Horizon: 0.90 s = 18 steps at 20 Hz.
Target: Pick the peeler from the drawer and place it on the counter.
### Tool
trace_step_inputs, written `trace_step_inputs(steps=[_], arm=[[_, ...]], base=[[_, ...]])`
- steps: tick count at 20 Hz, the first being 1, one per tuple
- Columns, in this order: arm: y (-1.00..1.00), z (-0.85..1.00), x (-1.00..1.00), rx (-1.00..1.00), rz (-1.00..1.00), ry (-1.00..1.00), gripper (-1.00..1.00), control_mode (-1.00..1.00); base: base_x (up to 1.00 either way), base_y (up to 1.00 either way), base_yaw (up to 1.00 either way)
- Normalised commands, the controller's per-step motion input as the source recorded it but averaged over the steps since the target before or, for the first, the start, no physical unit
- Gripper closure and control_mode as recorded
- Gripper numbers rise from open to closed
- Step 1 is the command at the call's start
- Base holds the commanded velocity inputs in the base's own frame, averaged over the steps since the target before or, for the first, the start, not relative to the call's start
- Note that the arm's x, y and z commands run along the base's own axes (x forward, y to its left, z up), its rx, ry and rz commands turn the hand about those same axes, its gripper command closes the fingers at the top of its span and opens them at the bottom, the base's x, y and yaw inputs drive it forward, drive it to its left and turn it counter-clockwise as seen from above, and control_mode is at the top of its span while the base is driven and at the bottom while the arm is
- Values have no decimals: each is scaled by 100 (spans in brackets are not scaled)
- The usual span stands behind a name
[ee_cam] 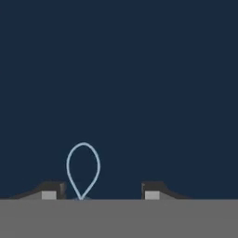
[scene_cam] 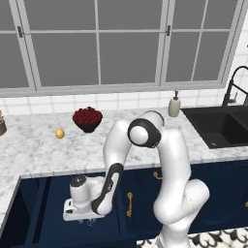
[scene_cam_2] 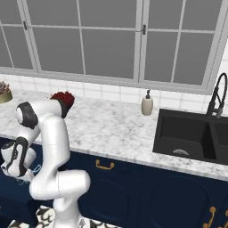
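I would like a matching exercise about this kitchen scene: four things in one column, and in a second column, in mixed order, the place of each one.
Things:
1. lemon
2. soap dispenser
3. peeler
4. gripper

Places:
A. on the counter, just left of the black sink
B. down inside the open navy drawer
C. on the counter, left of the bowl of red fruit
D. between the finger tips, nearer the left one in the hand view

Pairs: 1-C, 2-A, 3-D, 4-B
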Motion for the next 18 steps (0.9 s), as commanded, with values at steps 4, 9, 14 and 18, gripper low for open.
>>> trace_step_inputs(steps=[4, 9, 14, 18], arm=[[-4, -2, 0, -1, 0, 6, 100, -100], [-7, 28, -54, 0, 0, -5, 100, -100], [0, 100, -59, 0, -1, -27, 100, -100], [-4, 100, -24, 0, -12, -18, 100, -100]], base=[[0, 0, 0], [0, 0, 0], [0, 0, 0], [0, 0, 0]])
